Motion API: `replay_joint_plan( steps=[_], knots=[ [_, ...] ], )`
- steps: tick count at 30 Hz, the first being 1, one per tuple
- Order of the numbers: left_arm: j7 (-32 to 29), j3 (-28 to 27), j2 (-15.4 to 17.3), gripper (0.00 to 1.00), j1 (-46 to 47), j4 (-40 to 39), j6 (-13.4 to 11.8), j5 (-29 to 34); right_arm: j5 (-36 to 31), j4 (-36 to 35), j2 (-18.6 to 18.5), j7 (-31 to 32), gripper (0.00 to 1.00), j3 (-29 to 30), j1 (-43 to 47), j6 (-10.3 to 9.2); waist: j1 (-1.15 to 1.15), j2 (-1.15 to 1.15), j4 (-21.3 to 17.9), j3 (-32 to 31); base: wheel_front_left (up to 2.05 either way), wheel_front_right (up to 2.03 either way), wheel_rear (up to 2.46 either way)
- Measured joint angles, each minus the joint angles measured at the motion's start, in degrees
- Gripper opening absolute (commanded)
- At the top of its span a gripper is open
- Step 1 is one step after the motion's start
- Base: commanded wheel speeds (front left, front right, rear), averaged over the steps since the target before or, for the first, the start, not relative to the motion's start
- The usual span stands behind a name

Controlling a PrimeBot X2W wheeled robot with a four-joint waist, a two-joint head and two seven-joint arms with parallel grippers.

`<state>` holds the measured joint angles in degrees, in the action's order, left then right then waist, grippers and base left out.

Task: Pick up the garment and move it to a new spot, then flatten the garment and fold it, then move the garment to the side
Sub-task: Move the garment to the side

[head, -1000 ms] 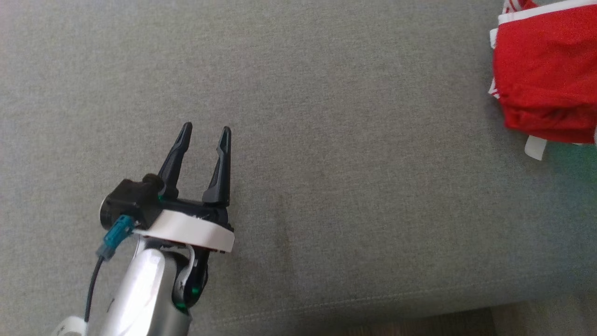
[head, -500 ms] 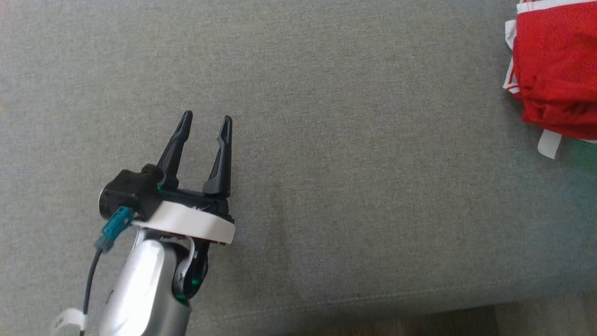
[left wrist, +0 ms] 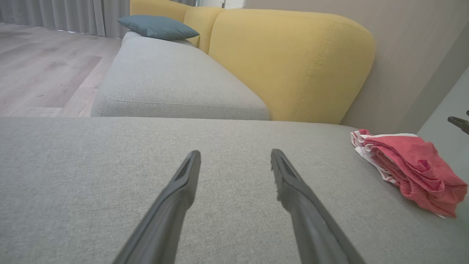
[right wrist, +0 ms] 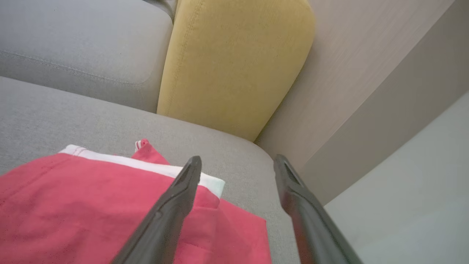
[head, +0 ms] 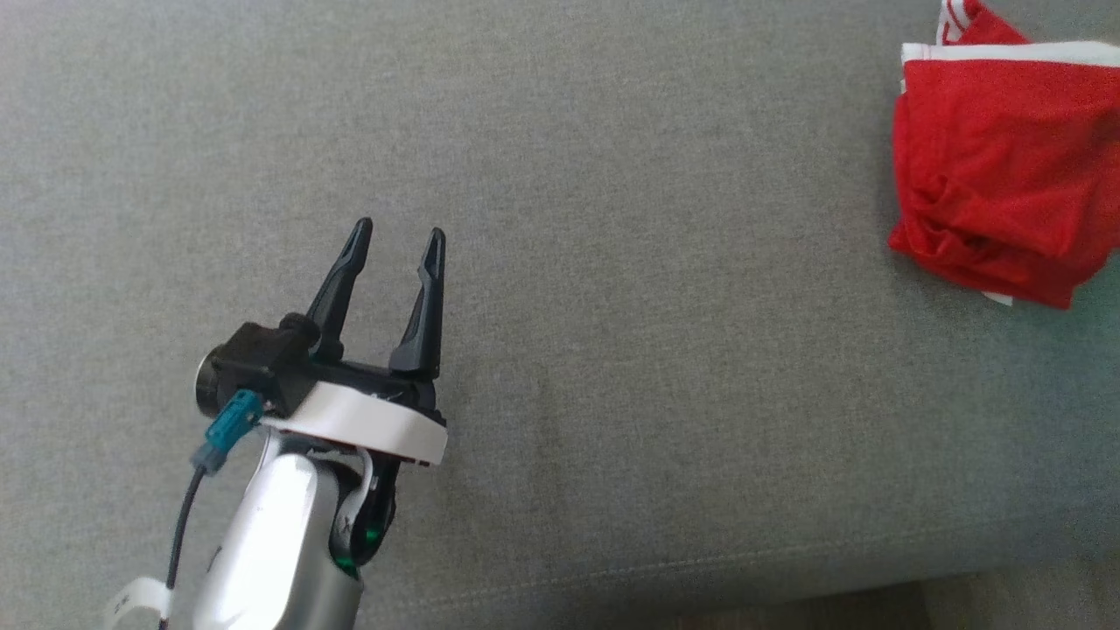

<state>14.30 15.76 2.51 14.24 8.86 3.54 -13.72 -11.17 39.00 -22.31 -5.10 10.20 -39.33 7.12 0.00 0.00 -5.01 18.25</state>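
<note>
Head view: one red garment (head: 997, 175) lies bunched on the grey sofa seat (head: 612, 262), well right of the left tool (head: 398, 233), released and empty. Right wrist view: the right tool (right wrist: 237, 159), the second of two, stands released over the garment's white-trimmed edge.

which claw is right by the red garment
The right claw: its open fingers sit over the white-trimmed edge of the red garment. The left claw hovers over the grey cushion, well apart from it.
</note>
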Motion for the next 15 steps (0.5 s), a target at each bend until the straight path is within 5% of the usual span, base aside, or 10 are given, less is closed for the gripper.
replay_joint_plan(
  steps=[15],
  knots=[
    [0.00,-0.19,0.02,1.00,-3.56,-0.24,-0.90,-1.09,4.57,-10.26,9.84,-2.54,1.00,-6.73,3.00,0.00,0.00,0.00,0.90,-6.74,0.00,0.00,0.00]
  ],
)
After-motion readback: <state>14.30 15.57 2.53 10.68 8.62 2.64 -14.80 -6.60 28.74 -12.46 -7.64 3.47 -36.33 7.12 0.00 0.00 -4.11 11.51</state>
